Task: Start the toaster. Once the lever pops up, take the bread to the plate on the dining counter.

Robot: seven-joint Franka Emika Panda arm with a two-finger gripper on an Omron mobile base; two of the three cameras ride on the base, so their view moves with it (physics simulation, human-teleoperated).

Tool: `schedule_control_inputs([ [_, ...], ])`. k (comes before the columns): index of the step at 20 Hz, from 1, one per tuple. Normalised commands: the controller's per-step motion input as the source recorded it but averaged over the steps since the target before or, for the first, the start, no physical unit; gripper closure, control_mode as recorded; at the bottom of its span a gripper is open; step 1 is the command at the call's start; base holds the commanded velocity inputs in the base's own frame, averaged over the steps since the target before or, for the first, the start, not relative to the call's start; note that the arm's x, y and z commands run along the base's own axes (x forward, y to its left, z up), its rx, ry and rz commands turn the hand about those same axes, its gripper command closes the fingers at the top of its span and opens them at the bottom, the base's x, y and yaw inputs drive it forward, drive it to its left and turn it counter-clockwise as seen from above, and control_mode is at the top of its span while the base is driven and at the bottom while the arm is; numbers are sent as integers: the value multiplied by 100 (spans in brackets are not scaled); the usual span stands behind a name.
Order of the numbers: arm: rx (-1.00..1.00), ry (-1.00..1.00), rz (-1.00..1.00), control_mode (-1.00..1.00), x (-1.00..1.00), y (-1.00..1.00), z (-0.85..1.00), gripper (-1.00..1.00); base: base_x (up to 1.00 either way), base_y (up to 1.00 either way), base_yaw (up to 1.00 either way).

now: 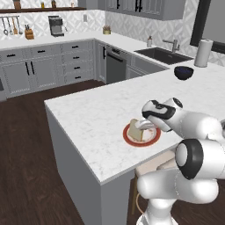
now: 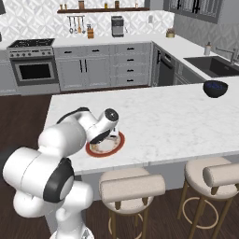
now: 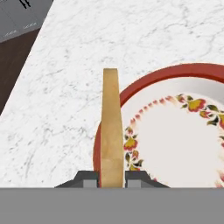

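The claw [image 3: 112, 178] is clamped on the bread [image 3: 111, 131], one fingertip on each flat face, so the slice stands on edge between the jaws. From the hand camera the slice shows as a narrow tan strip pointing away from the hand, sitting over the left rim of the plate [image 3: 144, 89]. In the left base view the bread [image 1: 137, 130] hangs under the hand at the left side of the plate [image 1: 145, 141], and its lower edge looks close to the plate or touching it; I cannot tell which.

The plate sits on the dining counter [image 1: 92, 118], near the edge closest to the robot. A dark bowl [image 1: 183, 72] stands well apart, further along the counter toward the sink.

The main risk, as I judge it, is the release. The slice is upright and over the rim, not the centre, so if the jaws part here it may tip outward and land half on the marble. Pressing down with the slice on edge could also push the plate toward the counter's edge.

In the right base view the arm covers only part of the plate [image 2: 116, 145]. In the hand view the bread's lower edge is cut off behind the fingertips, so contact with the plate stays uncertain.
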Motion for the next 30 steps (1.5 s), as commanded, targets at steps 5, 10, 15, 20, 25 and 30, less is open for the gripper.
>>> schedule_control_inputs([
  [5,4,0,0,-100,4,-13,-6,100,0,0,0],
  [10,0,0,0,-100,0,0,0,-100,0,0,0],
  [15,0,0,0,-100,0,0,0,-100,0,0,0],
  [20,0,0,0,-100,0,0,0,-100,0,0,0],
  [25,0,0,0,-100,0,-14,10,-100,0,0,0],
  [30,0,0,0,-100,0,-25,47,-100,0,0,0],
])
